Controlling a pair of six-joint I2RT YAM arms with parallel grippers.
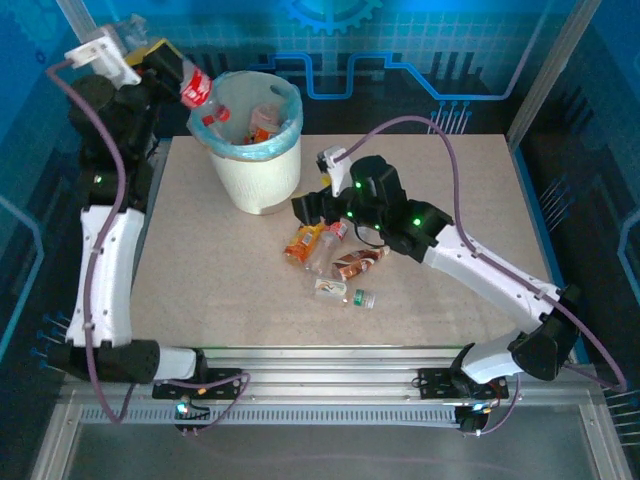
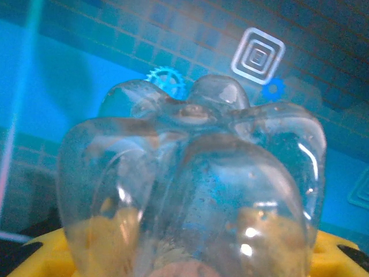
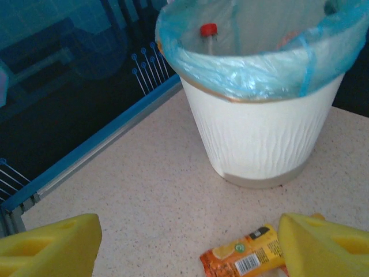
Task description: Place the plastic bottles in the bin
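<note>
My left gripper (image 1: pixel 172 68) is raised at the back left, shut on a clear plastic bottle (image 1: pixel 196 88) with a red label that reaches over the left rim of the bin (image 1: pixel 255 165). In the left wrist view the bottle's base (image 2: pixel 193 173) stands between the yellow fingers (image 2: pixel 95 236). The white bin (image 3: pixel 259 127) has a light-blue liner and holds several bottles (image 1: pixel 262 124), one with a red cap (image 3: pixel 208 30). My right gripper (image 1: pixel 305 210) is open and raised over a pile of bottles (image 1: pixel 335 262) on the table. An orange-labelled bottle (image 3: pixel 248 259) lies by its right finger (image 3: pixel 323 245).
The beige table (image 1: pixel 200 260) has free room left of and in front of the bin. A blue rail (image 3: pixel 98 144) edges the table's left side. A loose green cap (image 1: pixel 363 298) end of a bottle lies nearest the front.
</note>
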